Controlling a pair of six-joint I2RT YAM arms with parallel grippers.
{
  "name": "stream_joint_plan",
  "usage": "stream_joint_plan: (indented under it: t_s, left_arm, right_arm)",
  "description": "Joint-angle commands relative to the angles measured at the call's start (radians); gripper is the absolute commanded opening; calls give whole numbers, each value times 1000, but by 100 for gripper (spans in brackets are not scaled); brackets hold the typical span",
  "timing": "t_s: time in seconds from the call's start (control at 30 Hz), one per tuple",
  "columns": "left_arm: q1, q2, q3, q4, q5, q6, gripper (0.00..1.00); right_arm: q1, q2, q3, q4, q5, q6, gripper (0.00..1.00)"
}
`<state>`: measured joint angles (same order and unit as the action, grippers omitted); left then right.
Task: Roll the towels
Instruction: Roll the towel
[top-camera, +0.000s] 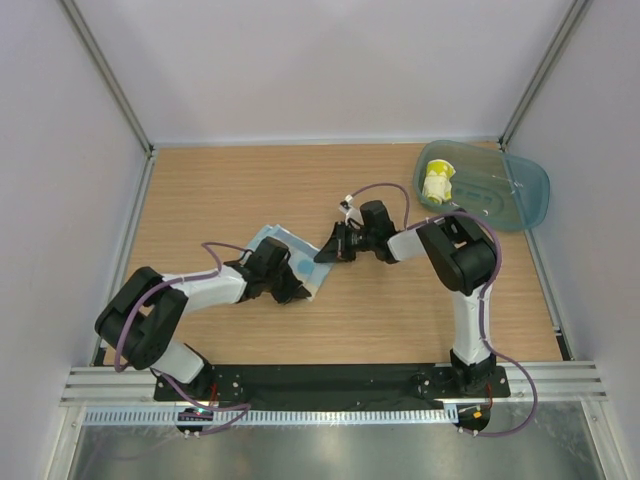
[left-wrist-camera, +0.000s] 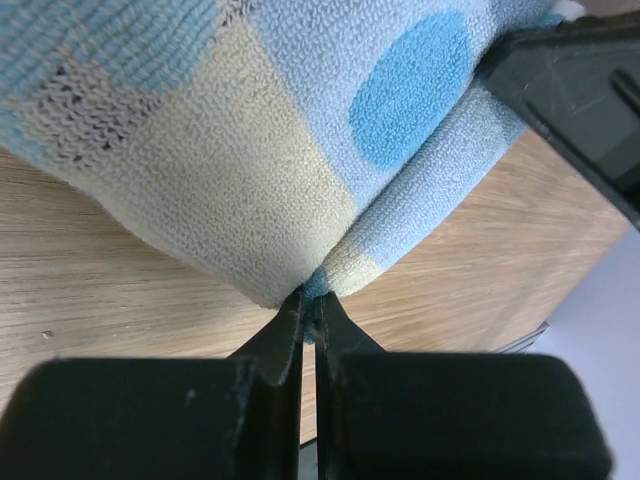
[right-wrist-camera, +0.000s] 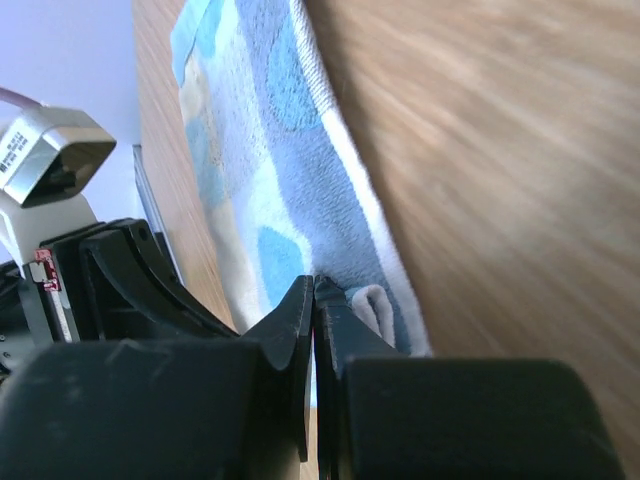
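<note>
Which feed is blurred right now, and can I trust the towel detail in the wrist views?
Right wrist: the table is smeared into streaks and the blue towel looks soft. Left wrist: the towel's weave is crisp; only the dark left fingers near the lens are soft. Top external: evenly lit and sharp.

Left tool (left-wrist-camera: 310, 298) and right tool (right-wrist-camera: 313, 288), jaws pinched together.

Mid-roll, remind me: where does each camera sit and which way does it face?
Top: above and behind, facing down on table, left arm, right arm, blue towel, tray.
Left wrist: faces along left hand, shut on the towel's corner.
Right wrist: faces along shut right hand to the towel's edge; left arm beside.
Shared: all show the towel.
</note>
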<state>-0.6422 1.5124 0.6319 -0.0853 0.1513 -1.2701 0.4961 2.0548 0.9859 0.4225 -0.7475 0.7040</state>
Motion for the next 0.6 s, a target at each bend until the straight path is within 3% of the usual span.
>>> stream_joint_plan:
  t_s: [0.0,0.27,0.43,0.57]
  left_arm:
    - [15,17,-40,-116,-25,48,0]
    - [27,23,-32,-128,-18,63,0]
    - [27,37,-14,-131,-1,67,0]
    - [27,55,3,-130,19,72,0]
  right_arm:
    - [-34,48,-21,163,10,38,4]
    - [-50,74,-32,202,34,46,3]
    - [-67,21,20,73,83,-23,6]
    - [-90,-91,124,-195,207,-107,14]
